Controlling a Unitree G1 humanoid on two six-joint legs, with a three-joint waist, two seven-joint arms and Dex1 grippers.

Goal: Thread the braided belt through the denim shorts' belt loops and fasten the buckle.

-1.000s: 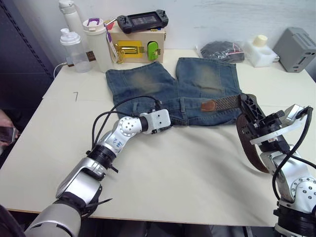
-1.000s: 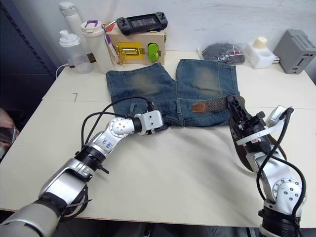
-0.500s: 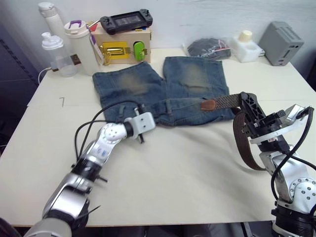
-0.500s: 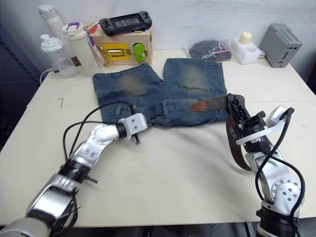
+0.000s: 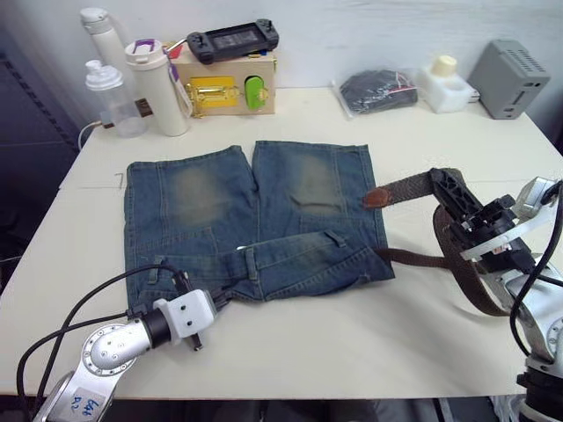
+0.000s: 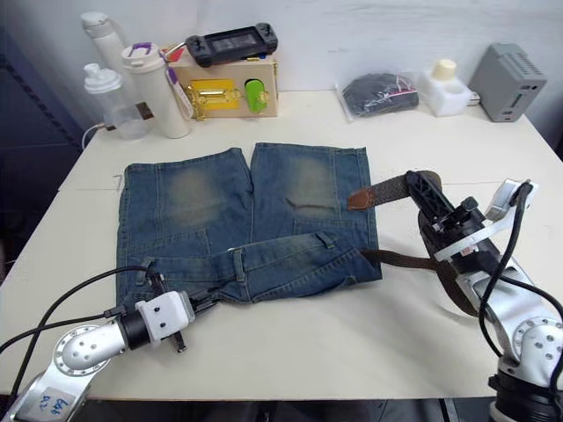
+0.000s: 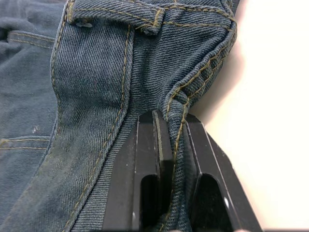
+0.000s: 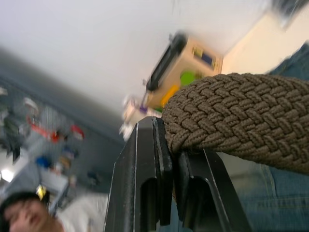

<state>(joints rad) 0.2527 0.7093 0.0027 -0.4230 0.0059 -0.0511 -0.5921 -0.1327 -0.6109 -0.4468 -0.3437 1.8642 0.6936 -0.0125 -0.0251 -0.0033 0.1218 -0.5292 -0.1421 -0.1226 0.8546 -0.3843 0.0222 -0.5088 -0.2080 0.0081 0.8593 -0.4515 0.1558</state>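
The denim shorts [image 5: 255, 220] lie flat mid-table, legs pointing away and waistband toward the near edge. My left gripper [image 5: 211, 303] is shut on the waistband's near edge, and a stitched denim fold sits between its fingers [image 7: 147, 159]. Three belt loops [image 6: 237, 262] [image 6: 325, 239] cross the partly folded waistband. At the right, my right gripper [image 5: 444, 186] is shut on the braided belt [image 8: 241, 111], holding it above the table. Its leather tip [image 5: 376, 195] lies at the right leg's edge. The strap curves down and back to the waistband's right end [image 5: 413, 258]. The buckle is hidden.
Along the back edge stand two bottles [image 5: 110, 83], a white tumbler [image 5: 154, 83], and a wooden box [image 5: 224, 88] with a black game console on top. Further right are a black pouch [image 5: 378, 90], a white container [image 5: 444, 83] and a grey box [image 5: 515, 79]. A person shows in the right wrist view.
My left arm has drawn back toward the near edge, dragging the shorts away from the box. The right gripper keeps its hold on the belt, and the tip now lies off the waistband.
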